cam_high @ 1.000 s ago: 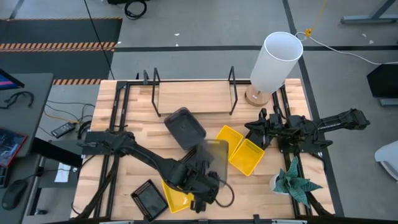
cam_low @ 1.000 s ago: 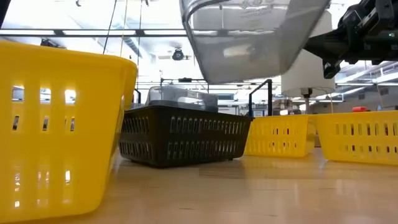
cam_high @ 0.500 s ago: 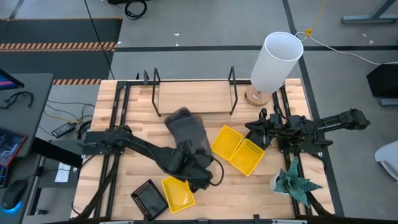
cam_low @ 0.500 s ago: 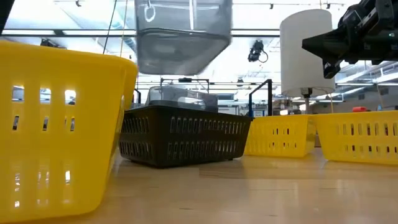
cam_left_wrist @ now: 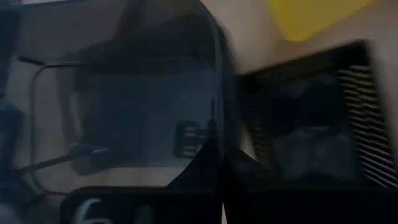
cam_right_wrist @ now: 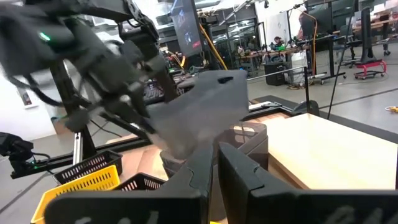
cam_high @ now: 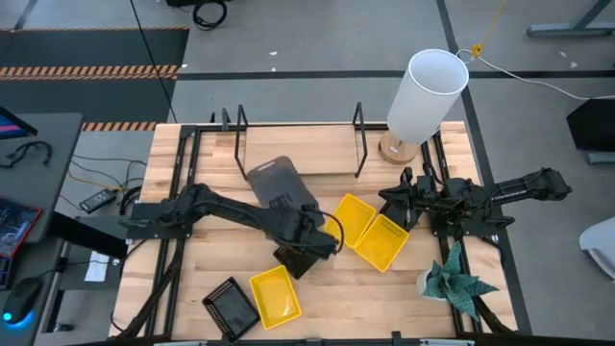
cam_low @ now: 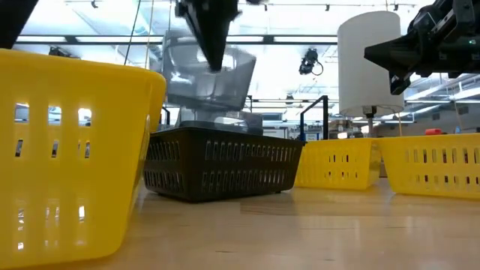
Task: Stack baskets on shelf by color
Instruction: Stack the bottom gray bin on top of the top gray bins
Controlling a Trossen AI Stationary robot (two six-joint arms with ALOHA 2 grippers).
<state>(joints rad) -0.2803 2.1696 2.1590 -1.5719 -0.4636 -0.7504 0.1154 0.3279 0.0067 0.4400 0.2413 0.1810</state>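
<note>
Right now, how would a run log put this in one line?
left hand: shut on grey basket, stacking it on other grey basket | right hand: waiting, shut

A tall white cylindrical lamp shade (cam_high: pixel 426 94) stands on a round wooden base (cam_high: pixel 392 151) at the wooden tabletop's (cam_high: pixel 500 298) far right corner. A green folded-paper plant (cam_high: pixel 459 281) sits near its right front edge.

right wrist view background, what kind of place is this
Probably a robotics lab or workshop: workbenches with equipment and monitors fill the room, ceiling strip lights run overhead, and hazard-striped tape marks the concrete floor beside the wooden table.
</note>
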